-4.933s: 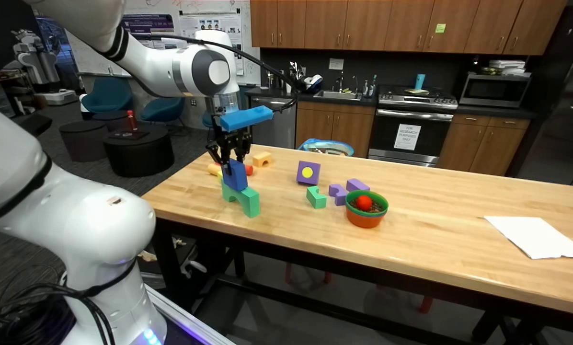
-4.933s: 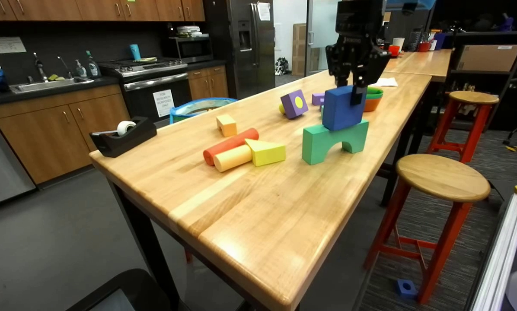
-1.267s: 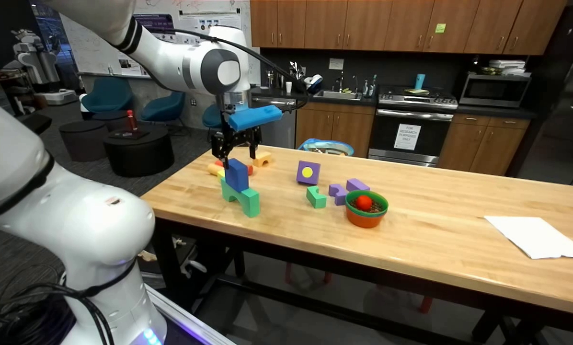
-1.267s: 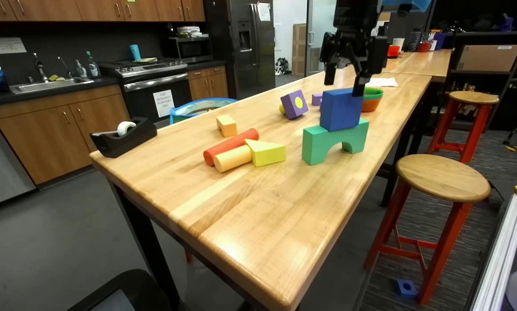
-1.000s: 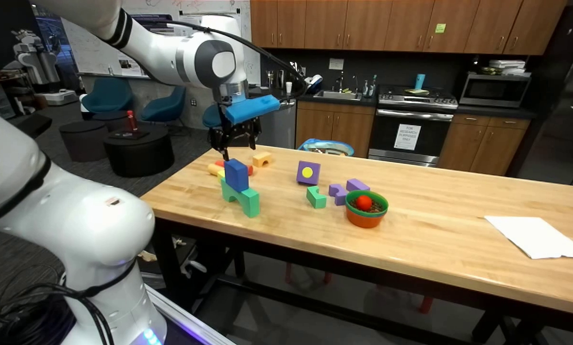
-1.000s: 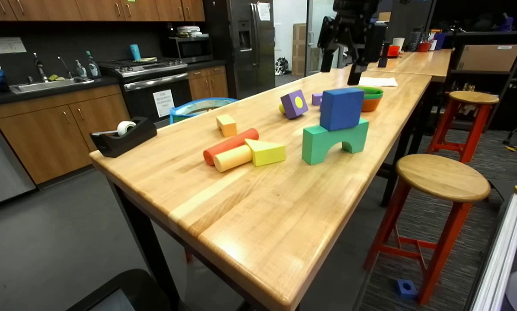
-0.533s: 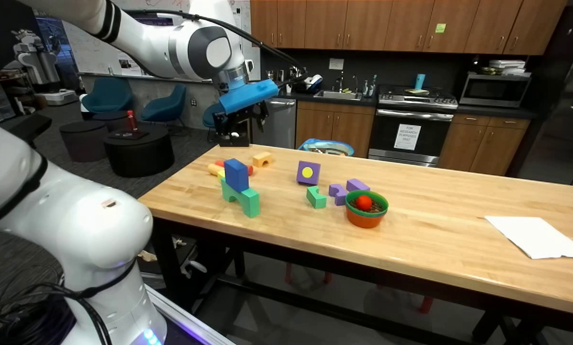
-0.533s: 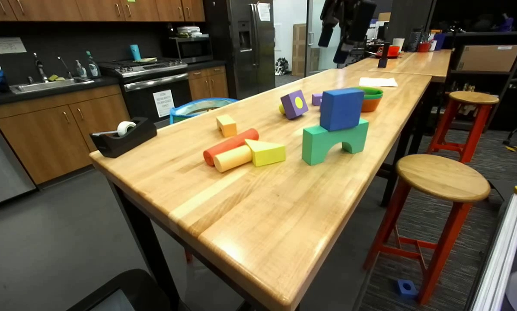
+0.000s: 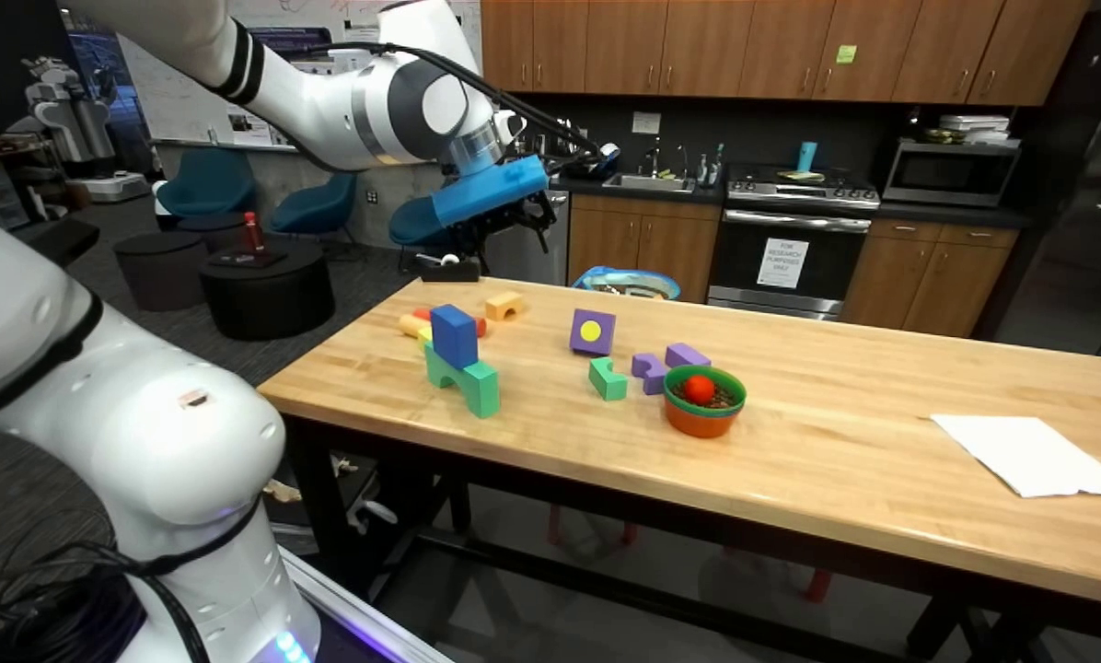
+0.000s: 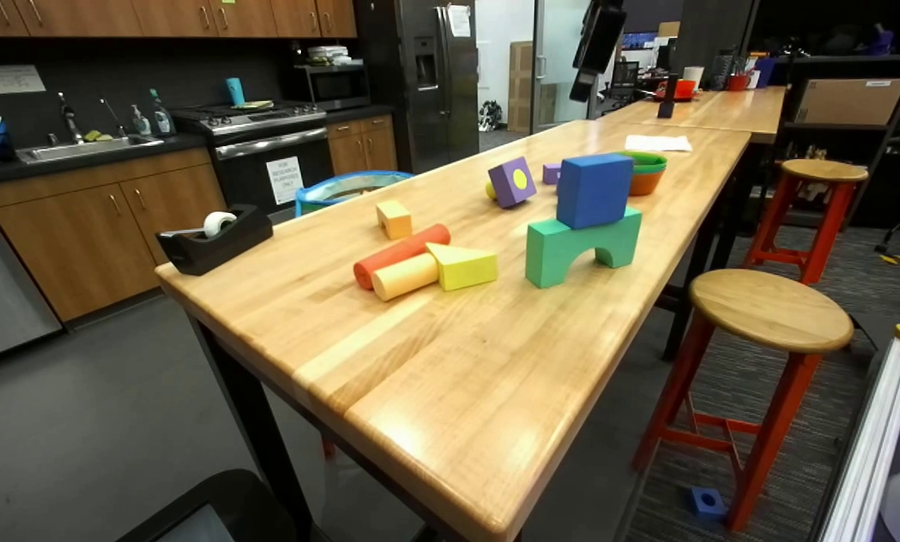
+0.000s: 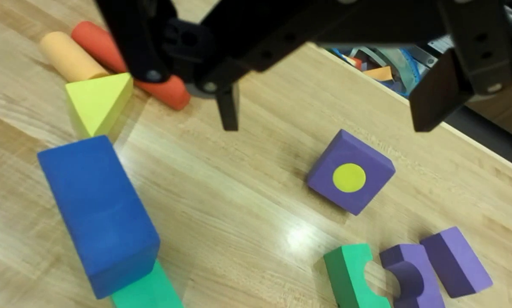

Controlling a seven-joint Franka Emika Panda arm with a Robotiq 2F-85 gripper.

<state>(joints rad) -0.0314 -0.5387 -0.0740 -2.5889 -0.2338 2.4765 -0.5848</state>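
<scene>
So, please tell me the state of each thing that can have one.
Fingers: open, holding nothing
Large green arch: upright
Blue block: resting atop that arch
Purple cube: tilted
Red cylinder: lying down
Orange cylinder: lying down
Yellow wedge: lying flat
Small orange arch: upright
Bowls: nested, upright
Tape dispenser: loaded
Blue-rimmed basket: open
Oven: closed
Microwave: closed
Fridge: closed

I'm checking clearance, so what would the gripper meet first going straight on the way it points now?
Probably the purple block with the yellow circle, just ahead of the open gripper in the wrist view. Depth is unclear, so it might meet the tabletop instead.
</scene>
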